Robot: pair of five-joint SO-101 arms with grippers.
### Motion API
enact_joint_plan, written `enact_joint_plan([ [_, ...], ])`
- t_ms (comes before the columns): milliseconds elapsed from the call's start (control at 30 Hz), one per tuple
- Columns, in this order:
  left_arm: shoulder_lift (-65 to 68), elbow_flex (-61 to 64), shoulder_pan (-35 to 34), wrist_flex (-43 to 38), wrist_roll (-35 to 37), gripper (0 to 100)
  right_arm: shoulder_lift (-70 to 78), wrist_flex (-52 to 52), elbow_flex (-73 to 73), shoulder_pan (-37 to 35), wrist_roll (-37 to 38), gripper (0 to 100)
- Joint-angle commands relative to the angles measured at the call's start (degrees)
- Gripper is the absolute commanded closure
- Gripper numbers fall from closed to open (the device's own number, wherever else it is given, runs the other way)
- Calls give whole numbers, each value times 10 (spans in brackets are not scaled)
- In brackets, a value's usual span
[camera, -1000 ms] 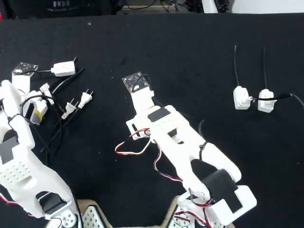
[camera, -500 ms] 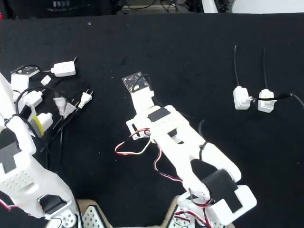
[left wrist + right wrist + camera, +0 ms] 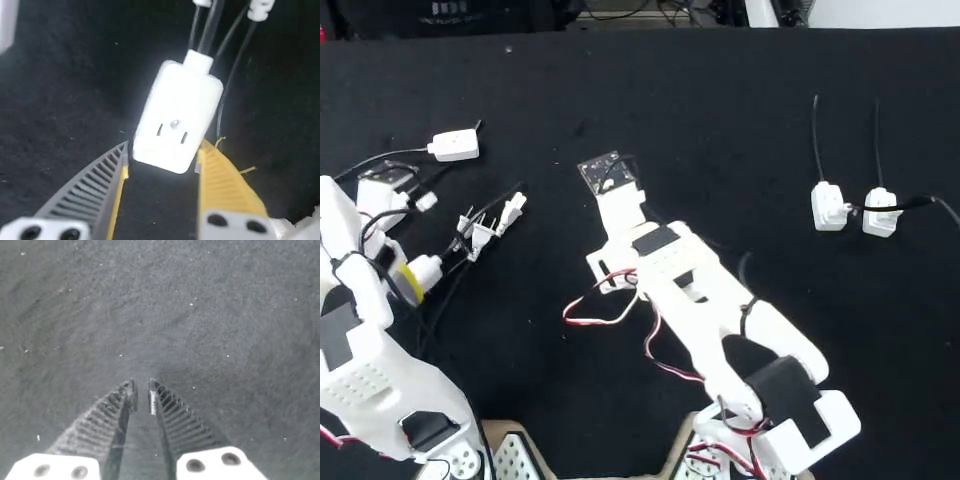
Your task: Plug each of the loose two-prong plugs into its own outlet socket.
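Now | left tool [image 3: 162,150] open at outlet socket [image 3: 177,115]; right tool [image 3: 141,390] almost closed, empty

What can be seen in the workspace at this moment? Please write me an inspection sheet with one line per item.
Surface: black table, matt top.
Job's things: two loose plugs lie side by side at the left; an outlet socket lies at the left tool's open tips; a second socket lies farther back; a socket pair stands at the right.
Clutter: nothing seen.
Grippers: left tool is open at the outlet socket; right tool is closed to a narrow slit and holds nothing.
Cables: black cables are bundled beside the left arm.
Surroundings: dark equipment stands beyond the far edge.
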Motion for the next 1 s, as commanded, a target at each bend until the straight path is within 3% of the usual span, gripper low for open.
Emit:
enact_joint_plan([
  [0,-12,-51,7,-11,-9,774,-18,-11,-4,14,8,957],
  [167,-13,-65,25,-8,-35,704,-18,-11,-3,14,8,957],
  [400,-11,-65,46,-11,-82,704,-18,-11,-3,14,8,957],
  [633,71,-98,30,-55,-66,704,-18,-11,-3,14,8,957],
  [967,111,-196,-10,-53,-47,705,-18,-11,-5,14,8,957],
])
